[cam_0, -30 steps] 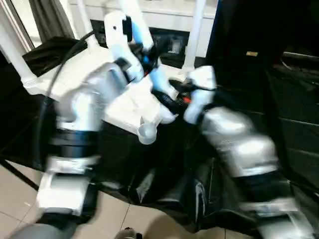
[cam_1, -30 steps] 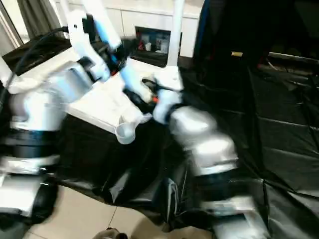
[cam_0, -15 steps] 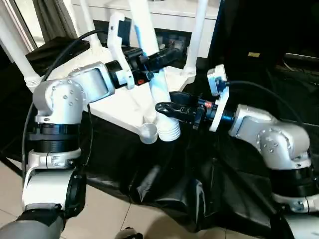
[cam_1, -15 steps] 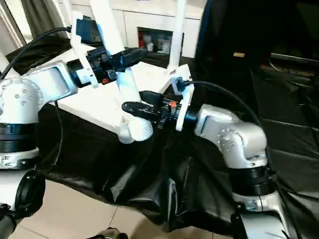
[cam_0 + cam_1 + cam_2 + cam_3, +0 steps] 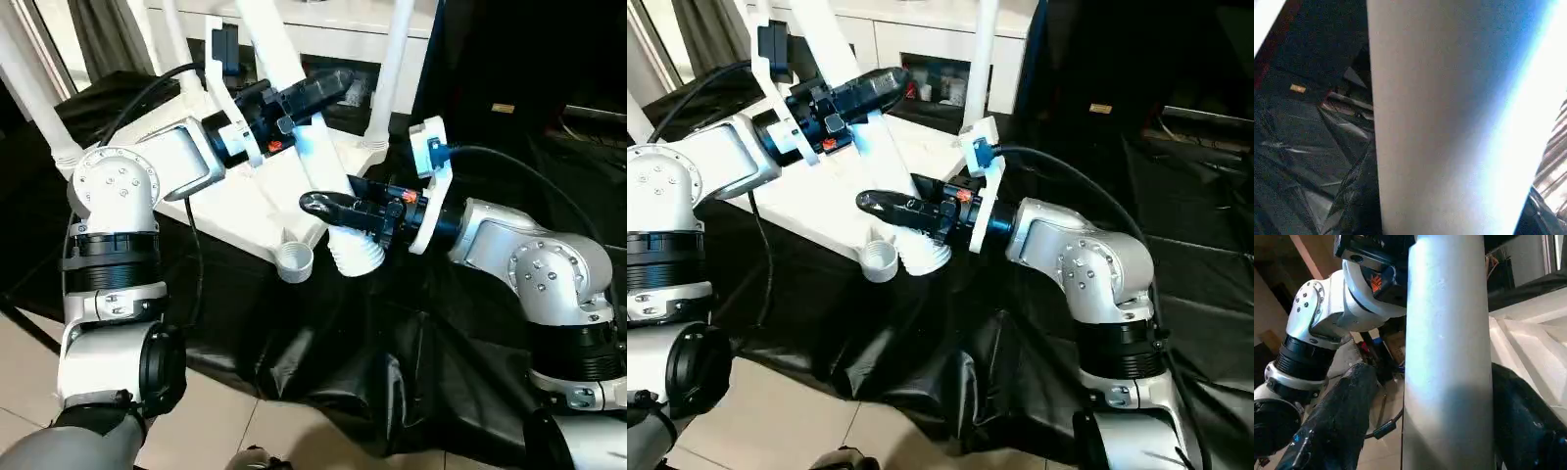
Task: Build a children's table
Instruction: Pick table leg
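The children's table top (image 5: 245, 201) lies white and upside down on the black-draped work table. Three legs stand in its corners, one at the back right (image 5: 387, 69). The near corner socket (image 5: 294, 260) is empty. A fourth leg (image 5: 313, 157) slants above it, its ribbed end (image 5: 358, 257) hanging just right of that socket. My left gripper (image 5: 318, 93) is shut on the leg's upper part, which shows close up in the left wrist view (image 5: 1440, 122). My right gripper (image 5: 328, 208) is open around the lower part (image 5: 1447, 357), with a gap beside one finger (image 5: 1337, 421).
Black sheeting (image 5: 323, 372) hangs off the work table's front edge over a tiled floor (image 5: 29, 372). A dark draped mass (image 5: 509, 98) rises at the right. White cabinets (image 5: 333, 20) stand behind. A black cable (image 5: 509, 171) loops over my right forearm.
My arms have settled after a blurred swing. The held leg's lower end has shifted right, from beside the empty socket to a little past it. Both grippers keep their places on the leg.
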Robot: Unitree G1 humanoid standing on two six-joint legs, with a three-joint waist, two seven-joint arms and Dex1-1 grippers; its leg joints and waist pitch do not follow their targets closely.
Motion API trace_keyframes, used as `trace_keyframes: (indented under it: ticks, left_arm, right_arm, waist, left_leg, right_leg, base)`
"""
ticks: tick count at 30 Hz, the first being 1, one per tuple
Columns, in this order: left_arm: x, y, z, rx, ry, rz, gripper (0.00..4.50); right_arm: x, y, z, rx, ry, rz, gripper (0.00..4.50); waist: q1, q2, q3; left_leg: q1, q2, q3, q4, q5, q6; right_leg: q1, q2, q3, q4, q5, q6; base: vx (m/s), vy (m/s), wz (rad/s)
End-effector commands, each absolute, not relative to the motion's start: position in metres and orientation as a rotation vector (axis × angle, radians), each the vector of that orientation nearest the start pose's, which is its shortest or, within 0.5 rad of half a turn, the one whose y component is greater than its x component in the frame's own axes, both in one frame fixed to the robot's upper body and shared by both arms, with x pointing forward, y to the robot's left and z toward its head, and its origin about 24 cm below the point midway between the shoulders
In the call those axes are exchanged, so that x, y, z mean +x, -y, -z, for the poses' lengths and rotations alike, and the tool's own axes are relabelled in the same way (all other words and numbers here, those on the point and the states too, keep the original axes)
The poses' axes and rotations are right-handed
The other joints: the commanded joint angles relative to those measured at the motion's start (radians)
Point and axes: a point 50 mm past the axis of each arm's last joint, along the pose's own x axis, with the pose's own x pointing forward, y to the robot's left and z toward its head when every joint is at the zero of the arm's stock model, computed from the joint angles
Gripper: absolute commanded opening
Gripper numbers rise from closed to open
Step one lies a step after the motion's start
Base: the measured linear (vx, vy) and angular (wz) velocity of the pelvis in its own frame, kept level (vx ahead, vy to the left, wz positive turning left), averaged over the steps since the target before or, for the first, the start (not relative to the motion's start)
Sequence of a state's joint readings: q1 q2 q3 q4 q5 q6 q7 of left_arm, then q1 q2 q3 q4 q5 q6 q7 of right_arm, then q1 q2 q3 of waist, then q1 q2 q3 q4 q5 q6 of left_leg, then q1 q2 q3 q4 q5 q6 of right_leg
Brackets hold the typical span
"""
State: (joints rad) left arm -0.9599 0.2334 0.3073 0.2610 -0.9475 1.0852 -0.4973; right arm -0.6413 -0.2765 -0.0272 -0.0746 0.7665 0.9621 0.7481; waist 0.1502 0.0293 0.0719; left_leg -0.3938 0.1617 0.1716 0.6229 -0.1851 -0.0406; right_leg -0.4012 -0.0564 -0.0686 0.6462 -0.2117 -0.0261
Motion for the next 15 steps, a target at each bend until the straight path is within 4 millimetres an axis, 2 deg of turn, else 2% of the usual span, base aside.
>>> trace_keyframes:
  ticks: [1, 9, 12, 13, 15]
  left_arm:
    - [0.341, -0.108, -0.254, -0.679, -0.118, 1.138, 1.73]
    - [0.340, -0.107, -0.256, -0.681, -0.116, 1.155, 1.73]
    - [0.335, -0.107, -0.256, -0.620, -0.089, 1.196, 1.73]
    - [0.328, -0.106, -0.255, -0.552, -0.073, 1.264, 1.73]
    - [0.325, -0.106, -0.254, -0.525, -0.069, 1.306, 1.73]
  right_arm:
    - [0.296, 0.089, -0.189, 0.371, -0.184, -1.286, 3.41]
    - [0.297, 0.091, -0.190, 0.379, -0.190, -1.279, 3.41]
    - [0.297, 0.090, -0.190, 0.378, -0.195, -1.281, 3.41]
    - [0.297, 0.091, -0.190, 0.374, -0.199, -1.283, 3.41]
    - [0.297, 0.091, -0.190, 0.371, -0.201, -1.285, 3.41]
  waist:
    - [0.004, 0.001, -0.088]
    - [0.004, 0.001, -0.087]
    - [0.005, 0.000, -0.087]
    - [0.006, -0.001, -0.087]
    - [0.005, 0.001, -0.088]
  left_leg:
    - [0.015, 0.060, -0.030, -0.065, -0.073, -0.006]
    - [0.016, 0.060, -0.030, -0.066, -0.077, -0.013]
    - [0.015, 0.060, -0.030, -0.066, -0.075, -0.012]
    - [0.017, 0.062, -0.031, -0.068, -0.071, -0.011]
    - [0.018, 0.064, -0.030, -0.068, -0.064, -0.014]
  right_leg:
    - [0.062, -0.097, 0.058, -0.076, -0.066, -0.180]
    - [0.061, -0.096, 0.058, -0.077, -0.073, -0.172]
    - [0.062, -0.097, 0.059, -0.078, -0.078, -0.171]
    - [0.060, -0.098, 0.059, -0.078, -0.085, -0.167]
    - [0.057, -0.099, 0.059, -0.074, -0.076, -0.173]
  base:
    - [0.000, 0.000, 0.00]
    - [0.000, 0.000, 0.00]
    - [0.000, 0.000, 0.00]
    - [0.000, 0.000, 0.00]
    - [0.000, 0.000, 0.00]
